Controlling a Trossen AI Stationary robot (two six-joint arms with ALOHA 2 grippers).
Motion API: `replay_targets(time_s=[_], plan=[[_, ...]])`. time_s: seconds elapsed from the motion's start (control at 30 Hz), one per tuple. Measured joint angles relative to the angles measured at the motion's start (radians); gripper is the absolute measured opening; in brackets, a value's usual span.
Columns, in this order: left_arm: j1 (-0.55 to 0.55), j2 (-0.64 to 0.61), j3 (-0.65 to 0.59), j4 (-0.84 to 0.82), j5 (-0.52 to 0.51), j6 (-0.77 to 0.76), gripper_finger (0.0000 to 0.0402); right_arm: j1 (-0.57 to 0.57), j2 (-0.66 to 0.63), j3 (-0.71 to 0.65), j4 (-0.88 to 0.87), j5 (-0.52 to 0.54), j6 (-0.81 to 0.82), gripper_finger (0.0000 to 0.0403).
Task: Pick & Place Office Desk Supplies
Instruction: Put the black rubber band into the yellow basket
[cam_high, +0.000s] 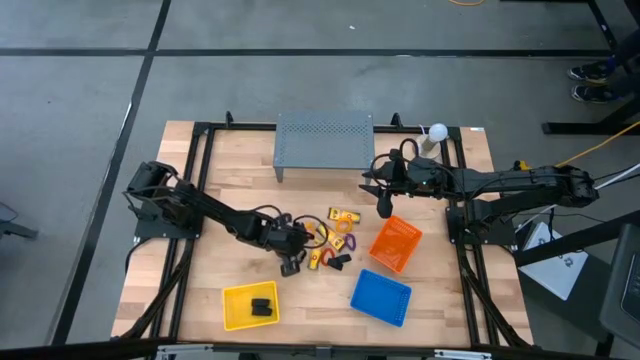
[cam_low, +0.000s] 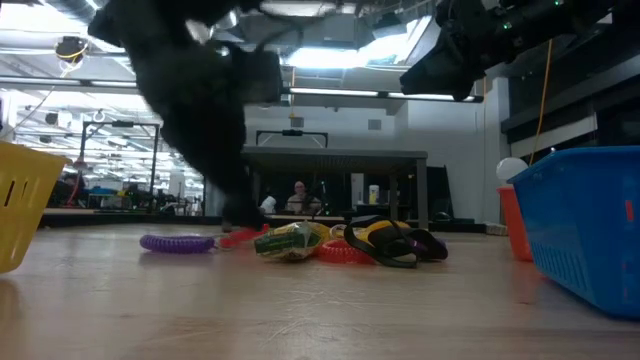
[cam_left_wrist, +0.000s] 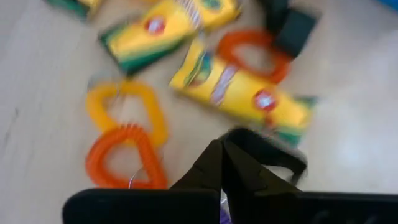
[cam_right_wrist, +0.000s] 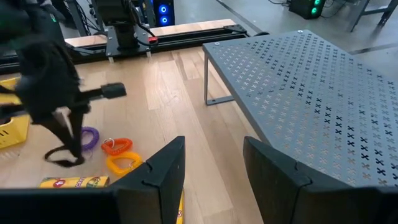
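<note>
Landmark: grey shelf, standing at the far middle of the table.
Left arm: reaches in from the left of the shelf, toward the near side.
Left gripper: near-left of the shelf, at the left edge of the supply pile; jaws clenched together. A dark shape lies at the fingertips in the left wrist view, possibly a black clip, but the blur prevents saying whether it is held.
Yellow basket: well to the near-left of the shelf, at the table's near edge; dark items lie inside.
Supplies: clustered near-side of the shelf, about level with its middle.
Purple loop: leftmost of the pile in the low view, flat on the table.
Orange loop: touching a yellow loop.
Yellow packets: lying flat, beside a red loop.
Black clips: on the near side of the pile.
Blue basket: near-right of the shelf.
Orange basket: near-right of the shelf, beyond the blue basket.
Right gripper: just right of the shelf's near right corner, raised above the table; jaws released, nothing between them.
</note>
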Motion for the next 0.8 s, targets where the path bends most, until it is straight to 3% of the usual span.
replay_targets(time_s=[0.17,0.43,0.6,0.8], plan=[[-0.025,-0.11,0.0,0.002,0.013,0.074,0.0003,0.0,0.0,0.0,0.0,0.0,0.001,0.0165],[-0.187,-0.283,0.0,-0.003,0.18,0.088,0.0002,0.0,0.0,0.0,0.0,0.0,0.003,0.0165],[-0.33,-0.305,0.001,-0.024,0.151,-0.046,0.0003,0.0,0.0,0.0,0.0,0.0,0.002,0.0165],[-0.473,-0.267,0.001,-0.116,0.026,-0.27,0.0003,0.0,0.0,0.0,0.0,-0.001,0.002,0.0165]])
